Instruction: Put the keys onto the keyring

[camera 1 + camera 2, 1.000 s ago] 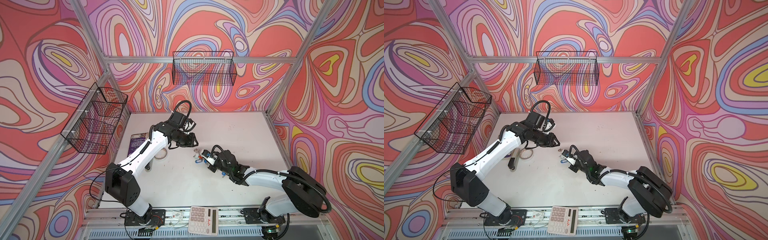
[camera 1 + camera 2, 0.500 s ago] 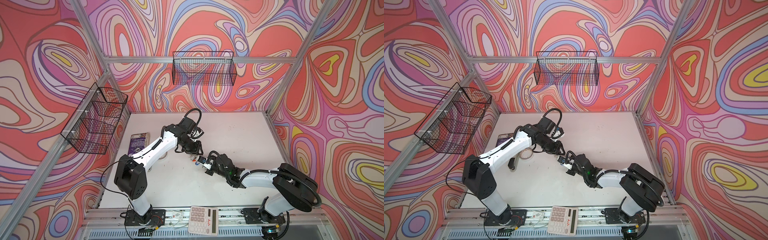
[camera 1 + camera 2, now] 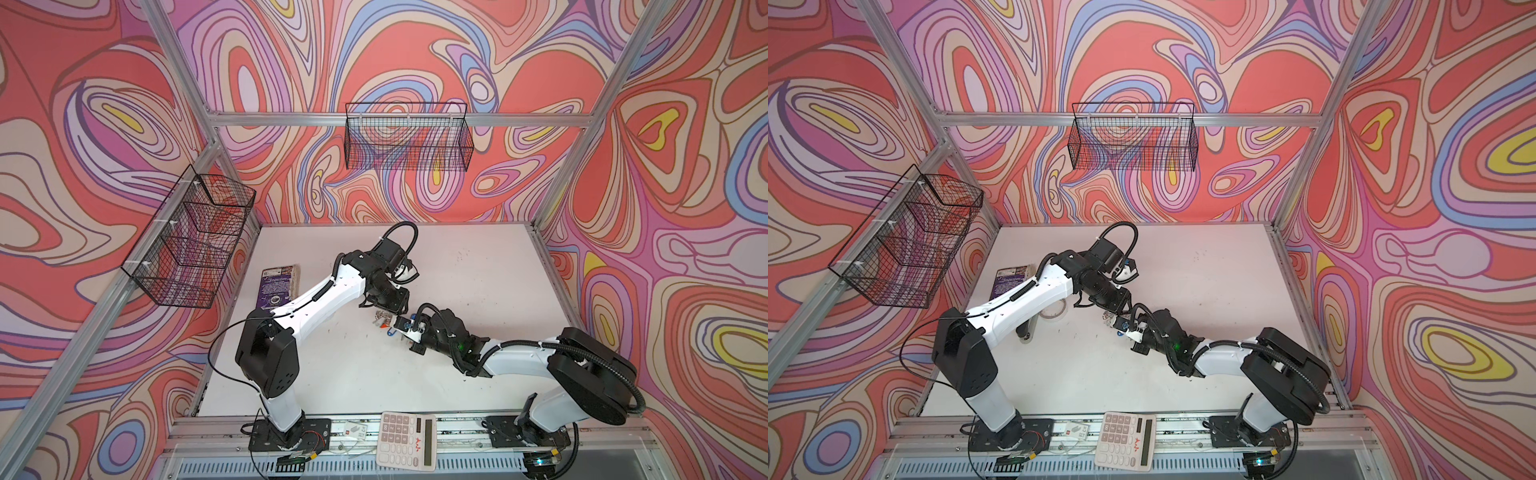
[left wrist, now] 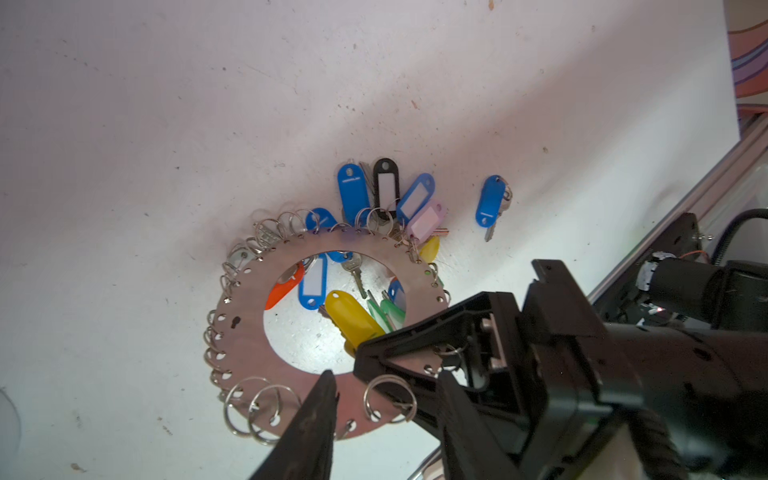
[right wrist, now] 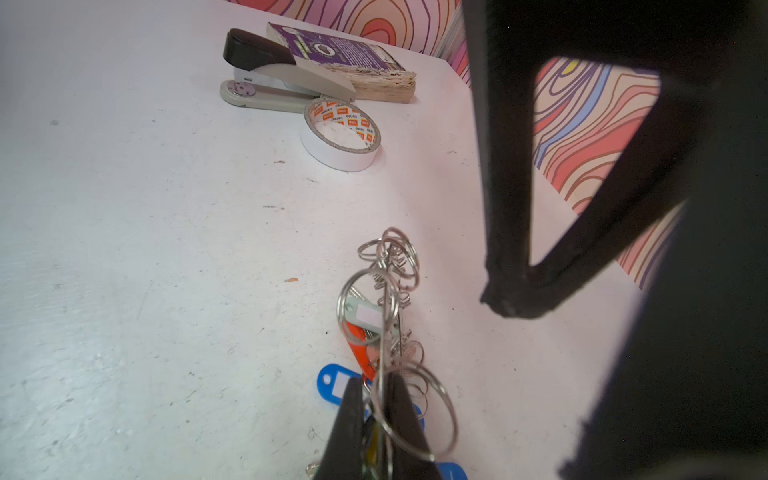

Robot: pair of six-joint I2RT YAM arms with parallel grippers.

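At mid-table in both top views, the keyring (image 3: 384, 322) (image 3: 1111, 318) lies mostly hidden. From the left wrist, we see our left gripper (image 4: 384, 376) open beside its rim, many keys (image 4: 353, 320) seemingly hung already, and one blue key (image 4: 490, 201) loose nearby, likely yet to go. From the right wrist, our right gripper (image 5: 374, 386) clamps the rim edge-on.

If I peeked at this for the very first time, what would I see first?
The swirly red, pink and purple walls around the white table jump out first. In the middle of the table, the right gripper pinches the rim of the big grey keyring. The keys, with bright blue, yellow, green and orange tags, show through its hole and fan out past its rim.
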